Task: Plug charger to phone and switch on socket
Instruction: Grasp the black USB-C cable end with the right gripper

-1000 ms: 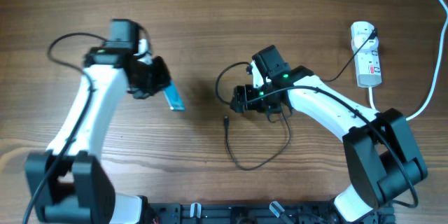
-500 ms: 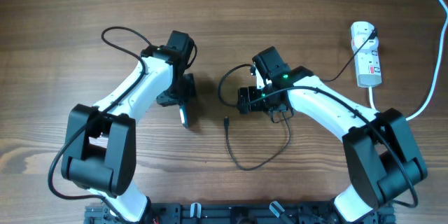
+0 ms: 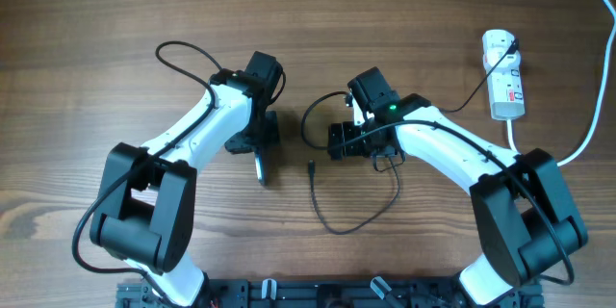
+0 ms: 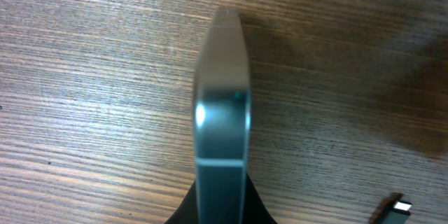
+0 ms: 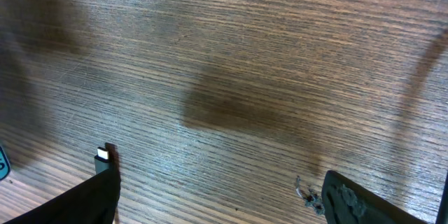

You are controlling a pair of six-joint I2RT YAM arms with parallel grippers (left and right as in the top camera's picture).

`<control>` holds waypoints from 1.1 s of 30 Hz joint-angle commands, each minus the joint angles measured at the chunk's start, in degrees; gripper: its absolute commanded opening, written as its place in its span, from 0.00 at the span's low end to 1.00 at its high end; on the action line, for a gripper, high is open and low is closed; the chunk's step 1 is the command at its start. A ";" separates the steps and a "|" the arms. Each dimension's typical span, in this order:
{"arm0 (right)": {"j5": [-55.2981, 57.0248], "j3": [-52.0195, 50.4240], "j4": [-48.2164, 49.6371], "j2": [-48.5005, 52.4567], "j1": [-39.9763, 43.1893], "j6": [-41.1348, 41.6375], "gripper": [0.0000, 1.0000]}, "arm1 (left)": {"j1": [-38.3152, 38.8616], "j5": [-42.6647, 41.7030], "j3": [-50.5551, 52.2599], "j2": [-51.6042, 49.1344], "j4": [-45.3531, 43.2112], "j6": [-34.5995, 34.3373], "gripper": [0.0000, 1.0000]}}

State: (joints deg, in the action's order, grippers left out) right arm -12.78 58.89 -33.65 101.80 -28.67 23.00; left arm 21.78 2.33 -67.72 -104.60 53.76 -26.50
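Our left tool has brought the phone, gripped on its edge, down from slightly further left to near the connector of the charger on the desk. Our right tool hangs wide and empty beside it, so we judge that plugging can begin.

Between the left gripper and the right gripper there is only a narrow lane of bare table, with the charger lying in it. Wide open wood lies far left.
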 commanded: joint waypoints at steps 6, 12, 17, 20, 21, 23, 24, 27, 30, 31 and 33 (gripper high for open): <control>1.20 -0.50 0.63 0.00 0.07 -0.52 0.92 | 0.09 0.98 1.88 -0.22 -1.25 -4.02 0.09; 1.22 -0.52 0.61 0.00 0.07 -0.50 0.93 | 0.09 0.96 3.17 -0.22 -2.10 -4.31 0.10; 1.20 -0.50 0.61 0.00 0.07 -0.52 0.93 | 0.09 0.96 3.19 -0.22 -1.86 -7.08 0.15; 1.20 -0.50 0.59 0.00 0.07 -0.52 0.93 | 0.09 0.94 3.19 -0.22 -1.79 -7.28 0.16; 1.20 -0.50 0.59 0.00 0.07 -0.52 0.93 | 0.09 0.94 3.17 -0.22 -1.62 -7.32 0.16; 1.20 -0.50 0.61 0.00 0.09 -0.52 0.93 | 0.09 0.94 3.19 -0.22 -1.20 -7.45 0.16; 1.20 -0.50 0.59 0.00 0.07 -0.52 0.93 | 0.09 0.94 3.19 -0.22 -1.18 -7.45 0.15; 1.20 -0.50 0.59 0.00 0.07 -0.50 0.93 | 0.09 0.94 3.19 -0.22 -1.20 -7.45 0.15; 1.18 -0.50 0.55 0.00 0.07 -0.50 0.93 | 0.07 0.94 3.19 -0.22 -1.31 -7.43 0.15; 1.20 -0.50 0.55 0.00 0.07 -0.55 0.93 | 0.09 0.94 3.17 -0.22 -1.46 -7.45 0.16; 1.20 -0.50 0.55 0.00 0.07 -0.55 0.94 | 0.07 0.94 3.17 -0.22 -1.64 -7.45 0.24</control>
State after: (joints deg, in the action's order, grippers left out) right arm -12.78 58.87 -33.21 101.80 -28.67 23.00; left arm 21.76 2.52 -65.08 -104.38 52.42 -33.06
